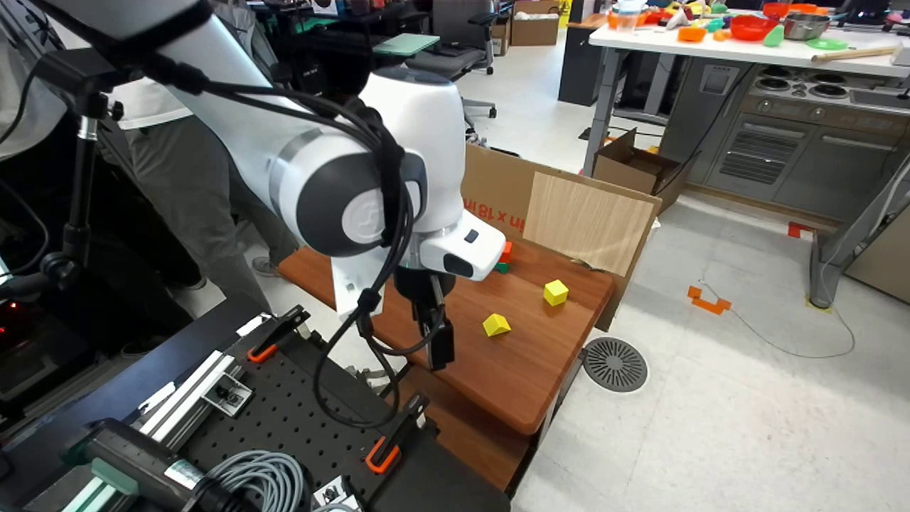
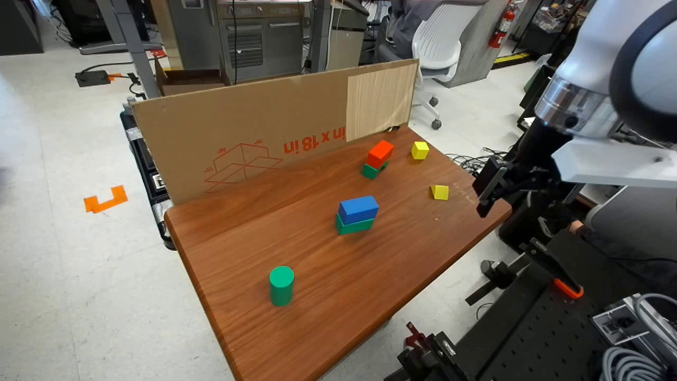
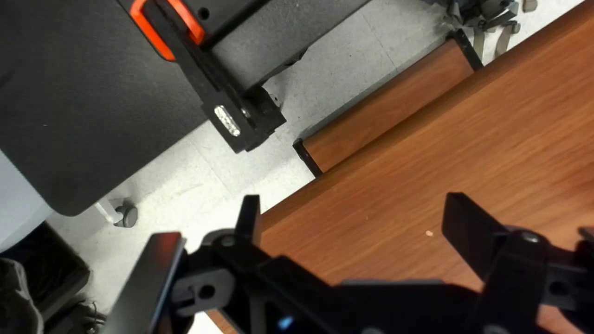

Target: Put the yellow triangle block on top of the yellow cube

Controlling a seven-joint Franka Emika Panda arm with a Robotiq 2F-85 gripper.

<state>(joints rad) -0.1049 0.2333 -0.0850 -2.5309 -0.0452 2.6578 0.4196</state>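
The yellow triangle block [image 1: 496,325] lies on the brown table with a sloping face showing; it also shows in an exterior view [image 2: 439,192]. The yellow cube [image 1: 555,293] stands apart from it, closer to the cardboard wall; it shows in an exterior view too [image 2: 420,151]. Nothing rests on the cube. My gripper [image 3: 350,204] is open and empty in the wrist view, with bare wood and the table edge between its fingers. In the exterior views the gripper [image 1: 441,345] [image 2: 484,203] hangs above the table edge, to the side of the triangle block. Neither yellow block shows in the wrist view.
A red block [image 2: 380,154] sits on a green block [image 2: 374,170]. A blue block [image 2: 358,209] rests on another green block [image 2: 354,225]. A green cylinder [image 2: 281,286] stands upright. A cardboard wall [image 2: 254,132] borders the table [image 2: 317,275]. Clamps [image 3: 227,106] hold the black board.
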